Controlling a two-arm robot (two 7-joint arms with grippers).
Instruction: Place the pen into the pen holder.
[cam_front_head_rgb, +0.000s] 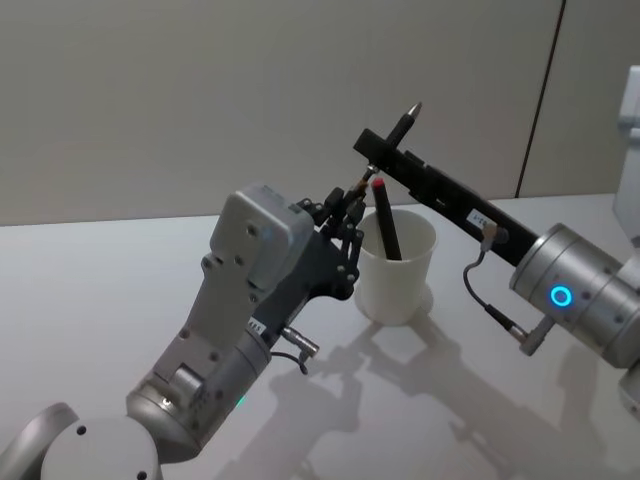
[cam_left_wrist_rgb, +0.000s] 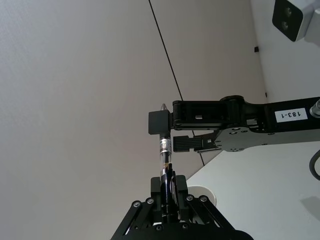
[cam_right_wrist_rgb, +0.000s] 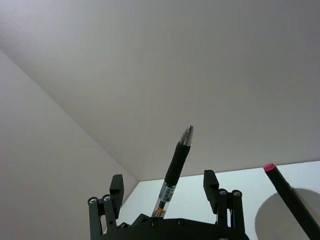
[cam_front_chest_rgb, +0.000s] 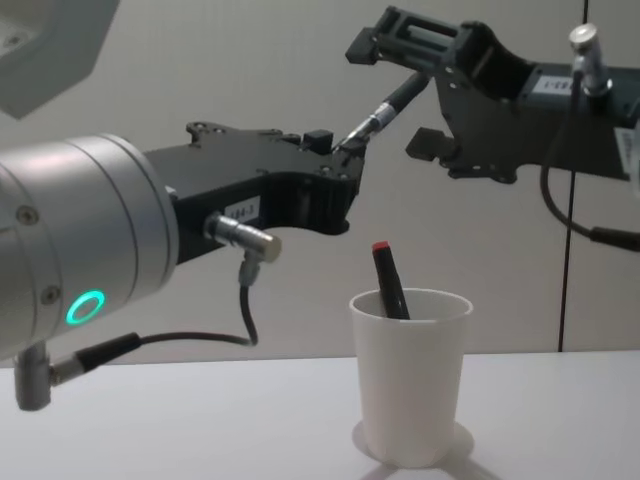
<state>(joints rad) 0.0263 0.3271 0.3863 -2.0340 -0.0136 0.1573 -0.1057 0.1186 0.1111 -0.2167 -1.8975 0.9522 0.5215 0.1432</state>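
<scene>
A black pen (cam_front_head_rgb: 405, 122) with a silver tip and clear lower barrel is held tilted, tip up, above the table. My left gripper (cam_front_head_rgb: 352, 195) is shut on its lower end (cam_left_wrist_rgb: 164, 147), just left of the cup. My right gripper (cam_front_chest_rgb: 392, 97) is open, and its spread fingers (cam_right_wrist_rgb: 209, 176) flank the pen's upper barrel (cam_right_wrist_rgb: 175, 162) without gripping it. The pen holder (cam_front_chest_rgb: 410, 380), a white paper cup (cam_front_head_rgb: 397, 275), stands on the table below the pen. Inside it leans a second dark pen with a pink-red cap (cam_front_chest_rgb: 388, 280).
The pale table (cam_front_head_rgb: 100, 280) spreads around the cup. A white device (cam_front_head_rgb: 630, 100) stands at the far right, close to my right arm. A plain wall with a dark vertical seam (cam_front_head_rgb: 540, 90) rises behind.
</scene>
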